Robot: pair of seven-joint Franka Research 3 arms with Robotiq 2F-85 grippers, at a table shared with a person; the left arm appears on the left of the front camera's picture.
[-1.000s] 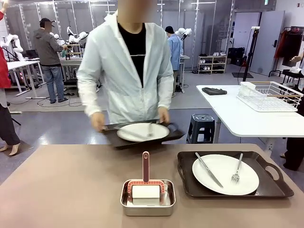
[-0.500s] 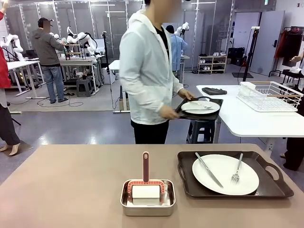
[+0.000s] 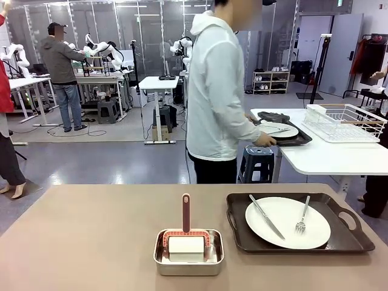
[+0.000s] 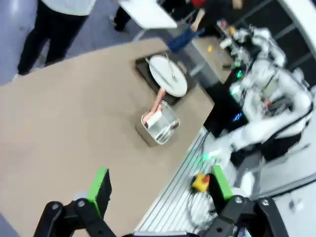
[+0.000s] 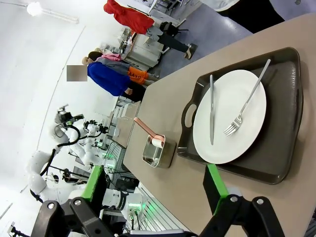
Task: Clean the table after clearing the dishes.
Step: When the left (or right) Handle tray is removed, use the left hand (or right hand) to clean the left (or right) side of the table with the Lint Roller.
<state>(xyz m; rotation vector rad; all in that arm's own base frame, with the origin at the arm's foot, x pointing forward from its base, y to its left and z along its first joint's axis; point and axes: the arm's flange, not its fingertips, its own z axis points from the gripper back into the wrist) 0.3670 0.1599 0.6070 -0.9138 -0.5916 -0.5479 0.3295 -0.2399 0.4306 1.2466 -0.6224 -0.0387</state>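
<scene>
On the tan table [image 3: 91, 236], one tray [image 3: 236, 224] with plate [image 3: 285, 212], knife [image 3: 267, 216] and fork [image 3: 303, 217] sits beside a steel pan [image 3: 188, 267]. A person [image 3: 215, 103] holds the other tray [image 3: 298, 140] at a white table [image 3: 327, 154] behind. The left gripper [image 4: 160, 182] and right gripper [image 5: 154, 177] gape wide, empty.

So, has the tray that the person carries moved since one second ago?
Yes. The tray moved right and farther off, from the far edge of the tan table to the white table.

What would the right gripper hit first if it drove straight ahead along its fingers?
Likely the steel pan, seen ahead between the right gripper's open fingers, or the table just beside it; depth is unclear.
</scene>
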